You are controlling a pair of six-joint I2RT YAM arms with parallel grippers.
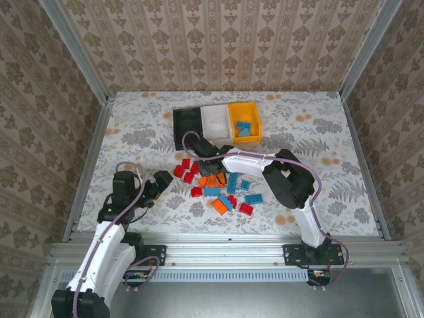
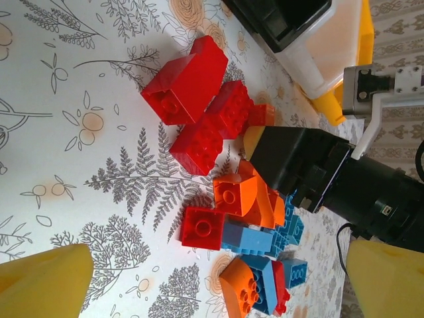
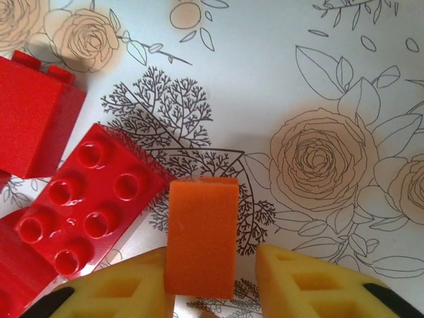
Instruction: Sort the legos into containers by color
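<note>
Red, orange and blue legos lie in a loose pile mid-table. The containers stand in a row behind: black, white and orange-yellow, the last with two blue bricks inside. My right gripper is low over the pile's far edge. In the right wrist view its fingers flank an orange brick: the left finger touches it and a narrow gap shows at the right finger. My left gripper hovers left of the pile, wide open and empty.
Two red bricks lie just left of the orange one. The right arm's black wrist hangs over the pile in the left wrist view. Metal rails and papered walls enclose the flowered table.
</note>
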